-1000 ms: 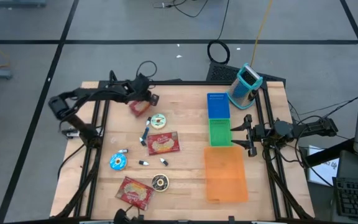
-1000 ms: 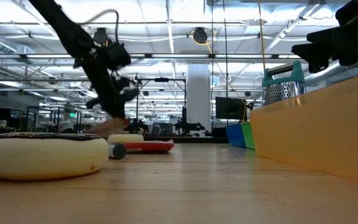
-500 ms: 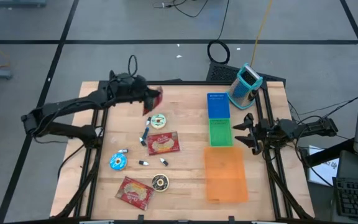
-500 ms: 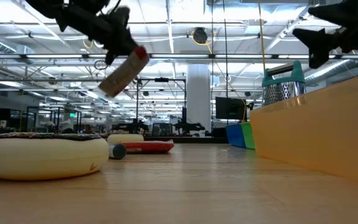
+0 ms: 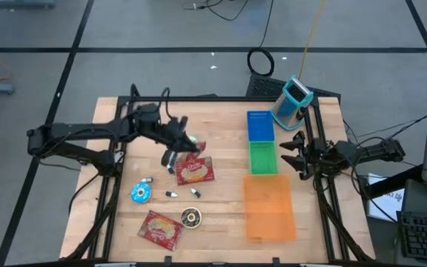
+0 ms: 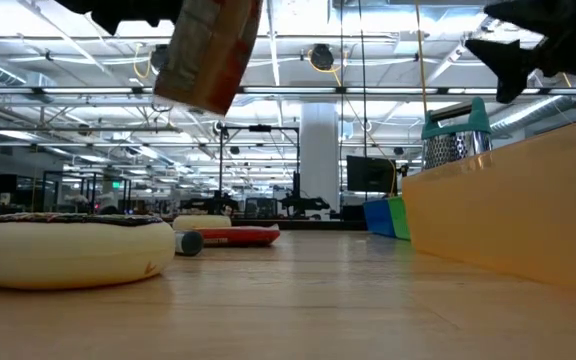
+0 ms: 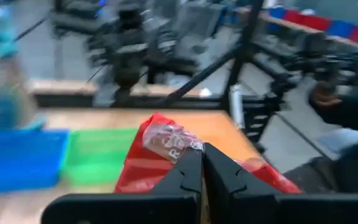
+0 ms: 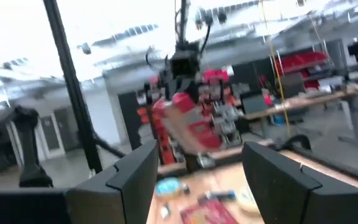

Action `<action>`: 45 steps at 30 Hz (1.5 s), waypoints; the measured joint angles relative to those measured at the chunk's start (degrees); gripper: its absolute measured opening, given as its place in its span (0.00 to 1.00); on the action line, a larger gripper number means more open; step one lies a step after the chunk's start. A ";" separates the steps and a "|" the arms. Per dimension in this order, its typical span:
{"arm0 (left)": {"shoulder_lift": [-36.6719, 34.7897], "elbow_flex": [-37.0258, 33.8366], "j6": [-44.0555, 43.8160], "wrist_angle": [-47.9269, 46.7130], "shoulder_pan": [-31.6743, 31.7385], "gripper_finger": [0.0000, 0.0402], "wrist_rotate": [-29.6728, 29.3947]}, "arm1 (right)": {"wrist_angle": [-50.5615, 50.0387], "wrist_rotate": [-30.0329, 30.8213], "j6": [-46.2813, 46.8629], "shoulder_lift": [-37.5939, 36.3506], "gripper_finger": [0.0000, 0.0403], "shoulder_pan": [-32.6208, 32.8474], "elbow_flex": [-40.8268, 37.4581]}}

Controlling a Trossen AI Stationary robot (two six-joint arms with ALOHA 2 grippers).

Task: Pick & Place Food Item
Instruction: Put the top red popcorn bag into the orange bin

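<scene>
My left gripper (image 5: 184,140) is over the middle of the table, pointing about level toward the bins, shut on a red food packet (image 5: 198,144). In the low view that packet (image 6: 208,50) hangs high above the wood. Two more red packets (image 5: 193,170) (image 5: 160,228) lie flat on the table. Blue (image 5: 260,126), green (image 5: 263,157) and orange (image 5: 269,208) bins stand in a row at the right. My right gripper (image 5: 291,153) waits open beside the green bin at the table's right edge. My left gripper pinches the red packet between its two shut fingers (image 7: 191,171), and the packet's near part (image 7: 166,149) spreads out to both sides of them. The fingers come at it about level from the table's left. The packet is lifted clear and tilted.
Round snack discs (image 5: 141,193) (image 5: 192,217) and small loose items (image 5: 175,157) lie around the packets. A pale round item (image 6: 73,250) sits close to the low camera. A teal and metal container (image 5: 295,100) stands at the far right corner. Bare wood lies between packets and bins.
My left gripper has lifted the red packet off the far-left part of the table, carried it up and toward the table's middle and near side, and swung from pointing down to about level. The packet has gone from lying flat to hanging tilted. My right gripper has tipped slightly upward.
</scene>
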 joint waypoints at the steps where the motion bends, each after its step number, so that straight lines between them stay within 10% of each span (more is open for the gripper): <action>1: 0.67 0.09 0.34 1.70 -1.07 0.00 1.00 | 3.33 -0.20 -0.19 1.60 0.55 0.00 0.00; 8: 8.87 0.01 -0.79 12.00 -5.45 0.00 6.66 | 21.35 -1.40 -7.98 21.24 0.55 0.07 0.93; 27: 20.24 0.01 -10.13 22.02 -8.71 0.00 5.94 | 21.73 -13.52 -24.59 72.49 0.55 0.07 34.64; 45: 20.24 0.01 -11.51 21.79 -8.71 0.00 5.89 | 20.65 -14.03 -30.27 82.68 0.40 0.11 42.43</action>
